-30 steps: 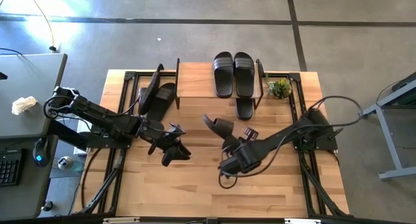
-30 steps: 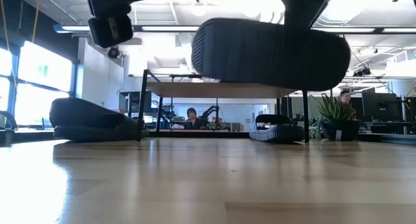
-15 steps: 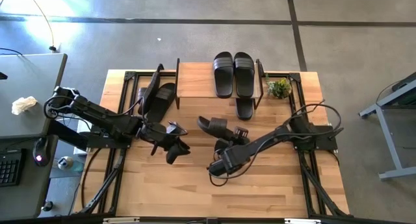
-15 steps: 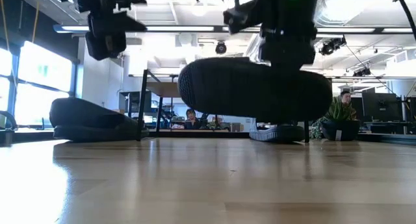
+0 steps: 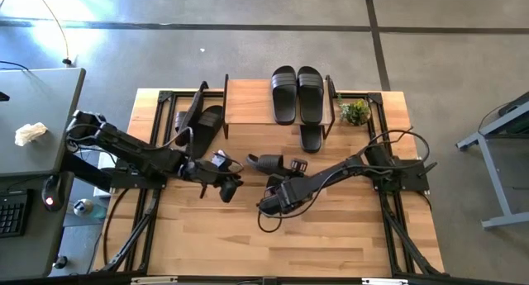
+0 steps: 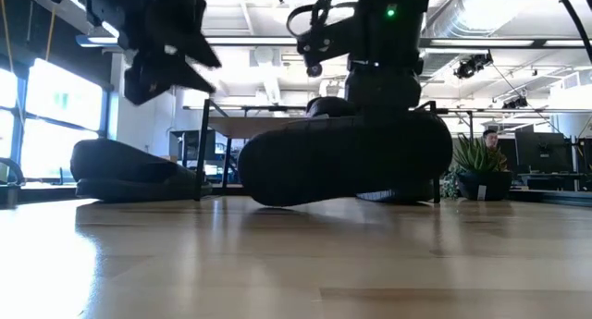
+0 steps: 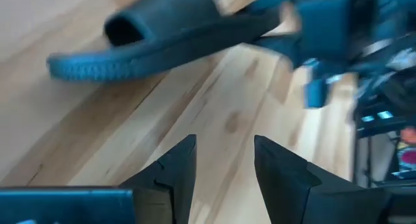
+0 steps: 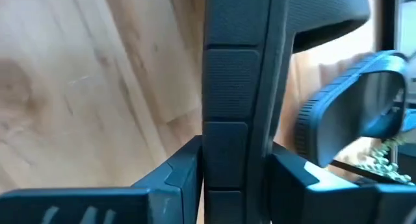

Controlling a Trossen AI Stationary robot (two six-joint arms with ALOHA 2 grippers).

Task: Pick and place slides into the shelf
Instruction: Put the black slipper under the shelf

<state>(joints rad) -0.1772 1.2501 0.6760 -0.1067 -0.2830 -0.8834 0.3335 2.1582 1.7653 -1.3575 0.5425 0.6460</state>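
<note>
Right wrist: right gripper (image 8: pixel 234 175) straddles a slide (image 8: pixel 237 87) — grip unclear.
Left wrist: left gripper (image 7: pixel 224 162) parted, empty.
High: shelf (image 5: pixel 248 102) — table's far edge.

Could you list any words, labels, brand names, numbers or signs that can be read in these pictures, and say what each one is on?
No text can be read in any view.
Slides on the shelf: the pair on the top board shows only faint strap stripes, no lettering.
Slide at the right end effector: its sole shows moulded panels, no readable mark.
Room behind the table, low view: anything printed there is too small to read.
</note>
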